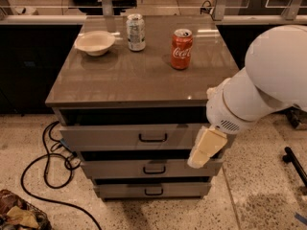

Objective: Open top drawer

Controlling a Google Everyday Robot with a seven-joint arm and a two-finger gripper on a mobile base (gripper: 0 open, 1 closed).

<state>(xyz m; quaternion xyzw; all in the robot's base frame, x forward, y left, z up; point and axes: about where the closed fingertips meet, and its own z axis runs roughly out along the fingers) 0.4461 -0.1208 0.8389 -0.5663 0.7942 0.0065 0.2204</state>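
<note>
The top drawer (110, 137) is the widest of three grey fronts in the cabinet, with a black loop handle (153, 138) at its centre. It stands slightly out from the cabinet, with a dark gap above it. My gripper (205, 148) is a cream-coloured piece hanging below the big white arm (268, 85). It is in front of the right end of the top drawer's front, to the right of the handle and apart from it. Two narrower drawer fronts (115, 168) (120, 190) sit below.
On the cabinet top (139, 75) stand a white bowl (94, 42), a silver can (135, 31) and a red cola can (181, 49). A black cable (45, 171) loops on the floor at left. A crumpled bundle (19, 212) lies at bottom left, a black bar (295, 164) at right.
</note>
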